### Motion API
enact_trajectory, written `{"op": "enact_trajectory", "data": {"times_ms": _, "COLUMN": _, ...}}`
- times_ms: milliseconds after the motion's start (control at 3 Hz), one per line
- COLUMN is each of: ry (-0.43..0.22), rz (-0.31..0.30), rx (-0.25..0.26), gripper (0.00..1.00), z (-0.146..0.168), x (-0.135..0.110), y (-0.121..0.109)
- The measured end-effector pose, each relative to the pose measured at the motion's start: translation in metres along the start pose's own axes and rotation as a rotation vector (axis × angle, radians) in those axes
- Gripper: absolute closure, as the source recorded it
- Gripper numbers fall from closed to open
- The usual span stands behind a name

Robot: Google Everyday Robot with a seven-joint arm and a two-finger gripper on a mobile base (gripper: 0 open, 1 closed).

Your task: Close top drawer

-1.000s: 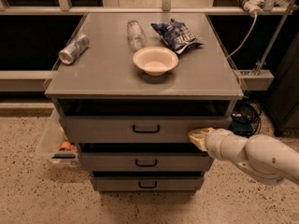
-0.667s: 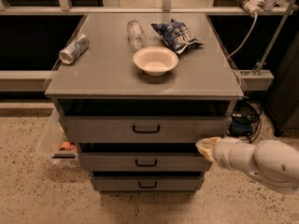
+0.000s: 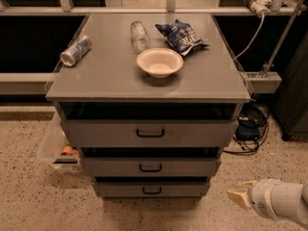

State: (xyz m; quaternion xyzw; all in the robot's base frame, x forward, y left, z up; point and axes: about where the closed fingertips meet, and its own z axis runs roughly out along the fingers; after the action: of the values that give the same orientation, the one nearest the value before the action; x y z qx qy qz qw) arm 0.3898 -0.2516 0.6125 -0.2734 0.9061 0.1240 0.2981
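The top drawer (image 3: 150,133) is the widest grey front, right under the cabinet top, with a small black loop handle (image 3: 150,134). It stands slightly out, with a dark gap above its front. My gripper (image 3: 239,196) is at the lower right, low beside the cabinet's bottom right corner and apart from every drawer; only its pale tip and white arm show.
Two narrower drawer fronts (image 3: 150,167) sit below the top one. On the cabinet top (image 3: 106,76) lie a can (image 3: 75,51), a clear bottle (image 3: 140,34), a white bowl (image 3: 160,62) and a blue chip bag (image 3: 181,36). A clear bin (image 3: 57,148) stands left; cables (image 3: 250,129) lie right.
My gripper has drawn back from the right end of the top drawer's front, moving down and to the right. The drawer looks unchanged.
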Motion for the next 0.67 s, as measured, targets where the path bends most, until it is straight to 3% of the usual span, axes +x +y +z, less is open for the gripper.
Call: {"op": "enact_trajectory", "data": {"times_ms": 667, "ry": -0.001, "rz": 0.001, "rx": 0.001, "gripper": 0.36, "z": 0.0001, "x": -0.0005, "y": -0.0001}}
